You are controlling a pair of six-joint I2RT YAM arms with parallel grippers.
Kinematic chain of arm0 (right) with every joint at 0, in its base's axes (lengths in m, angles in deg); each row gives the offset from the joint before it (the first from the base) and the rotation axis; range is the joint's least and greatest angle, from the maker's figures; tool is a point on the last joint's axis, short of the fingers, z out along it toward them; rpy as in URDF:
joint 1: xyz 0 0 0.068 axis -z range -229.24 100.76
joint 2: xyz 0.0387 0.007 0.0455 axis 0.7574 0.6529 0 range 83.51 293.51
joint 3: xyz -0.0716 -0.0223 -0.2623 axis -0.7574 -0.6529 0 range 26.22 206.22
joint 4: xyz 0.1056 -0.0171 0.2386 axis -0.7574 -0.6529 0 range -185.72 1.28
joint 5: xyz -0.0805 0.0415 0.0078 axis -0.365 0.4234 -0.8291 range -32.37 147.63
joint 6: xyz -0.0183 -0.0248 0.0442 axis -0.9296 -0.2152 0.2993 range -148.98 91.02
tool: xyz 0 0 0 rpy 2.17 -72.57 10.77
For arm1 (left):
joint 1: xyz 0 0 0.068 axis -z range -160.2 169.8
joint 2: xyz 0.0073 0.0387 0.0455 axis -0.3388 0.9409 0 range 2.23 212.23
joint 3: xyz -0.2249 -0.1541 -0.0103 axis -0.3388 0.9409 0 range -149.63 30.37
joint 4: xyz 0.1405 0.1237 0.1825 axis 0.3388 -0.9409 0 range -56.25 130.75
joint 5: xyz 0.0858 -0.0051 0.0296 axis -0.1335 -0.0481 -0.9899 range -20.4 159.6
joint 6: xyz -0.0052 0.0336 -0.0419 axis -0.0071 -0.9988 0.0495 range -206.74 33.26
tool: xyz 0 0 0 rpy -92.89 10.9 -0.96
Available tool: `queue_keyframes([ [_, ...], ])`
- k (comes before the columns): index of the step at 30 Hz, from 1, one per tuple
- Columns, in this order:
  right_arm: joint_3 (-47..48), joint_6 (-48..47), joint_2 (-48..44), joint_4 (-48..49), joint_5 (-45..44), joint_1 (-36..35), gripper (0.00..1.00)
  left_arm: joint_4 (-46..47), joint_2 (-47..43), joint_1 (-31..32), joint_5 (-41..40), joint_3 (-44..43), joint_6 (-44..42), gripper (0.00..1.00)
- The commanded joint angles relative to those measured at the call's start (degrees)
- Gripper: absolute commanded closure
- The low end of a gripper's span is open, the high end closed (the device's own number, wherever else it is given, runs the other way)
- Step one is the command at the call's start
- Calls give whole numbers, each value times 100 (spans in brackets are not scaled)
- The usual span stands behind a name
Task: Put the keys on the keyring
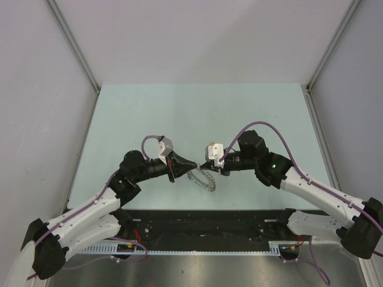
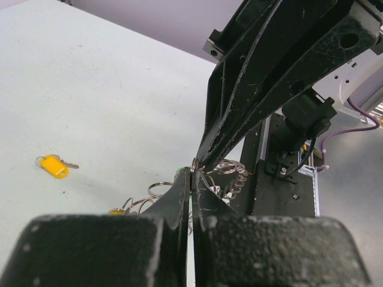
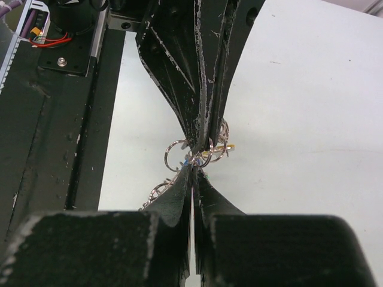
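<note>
Both grippers meet tip to tip above the table's near middle. The keyring (image 1: 204, 179), a grey chain of small loops, hangs between and below them. My left gripper (image 1: 195, 164) (image 2: 194, 171) is shut on one of its loops (image 2: 232, 169). My right gripper (image 1: 210, 170) (image 3: 195, 164) is shut on small rings (image 3: 176, 153) at the same spot. A yellow key head (image 3: 226, 146) shows behind the rings, and a green speck (image 2: 181, 172) shows at the left fingertips. One loose yellow key (image 2: 55, 167) on its own small ring lies on the table. The black-and-white tag is hidden.
The pale green table (image 1: 197, 113) is walled at the left, back and right. A black base rail (image 1: 203, 224) with cables runs along the near edge, in front of the hanging keyring. The right arm's purple cable (image 1: 263, 125) loops above its wrist.
</note>
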Motion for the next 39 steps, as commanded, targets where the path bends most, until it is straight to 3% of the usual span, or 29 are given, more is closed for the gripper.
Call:
queue_keyframes([
  [1, 206, 62, 42, 24, 187, 2, 100, 561, -209, -72, -235, -37, 36, 100],
  [5, 206, 62, -36, -11, 204, -7, 100, -88, -296, -72, -148, -98, -245, 92],
  [9, 206, 45, -63, -47, 222, -24, 100, -670, -297, -72, -33, -265, -675, 73],
  [20, 215, 1, -107, -82, 249, -59, 100, -2102, 353, -90, 793, -1223, -1914, 40],
  [26, 206, 1, -142, -108, 179, -77, 100, -2745, 617, -90, 935, -1628, -2460, 35],
  [39, 214, 71, -142, -47, 56, -103, 100, -2622, 108, -90, 294, -1364, -2338, 17],
])
